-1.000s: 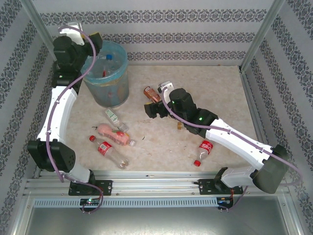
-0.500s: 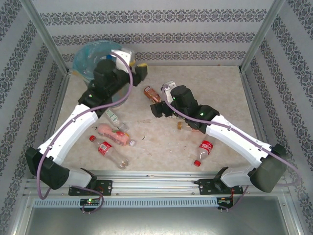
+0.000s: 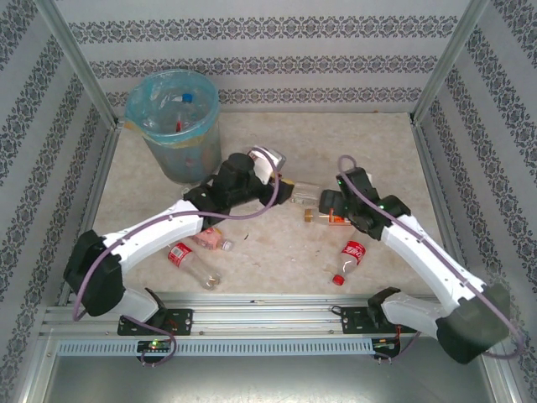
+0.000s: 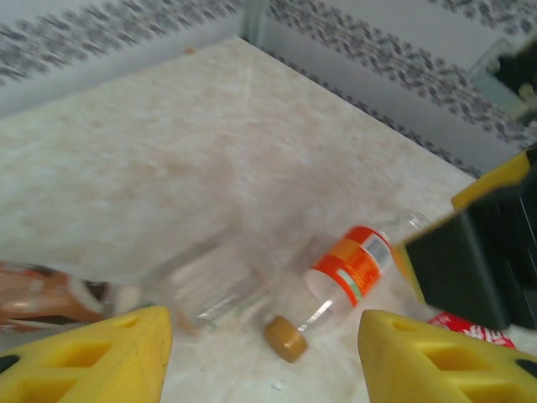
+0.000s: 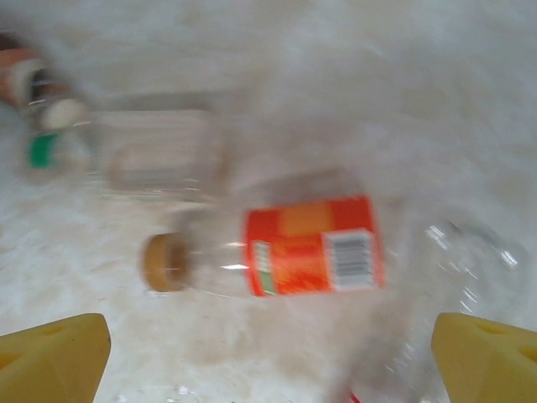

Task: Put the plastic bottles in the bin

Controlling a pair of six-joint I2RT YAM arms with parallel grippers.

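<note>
Both released: L tool (image 4: 262,353), R tool (image 5: 270,357) low over bench (image 3: 377,143).
Orange-label bottle (image 5: 310,245) lies under R tool; bin (image 3: 172,159) back-left.

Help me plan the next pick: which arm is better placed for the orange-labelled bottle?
Right, probably: the right gripper hangs open straight over the orange-labelled bottle; the left gripper is off to its side.

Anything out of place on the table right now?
Nothing spilled; the round light-blue bin stands upright. One oddity: the right gripper hangs over a clear plastic bottle with an orange label while the left gripper points at the same one; they might collide.
</note>
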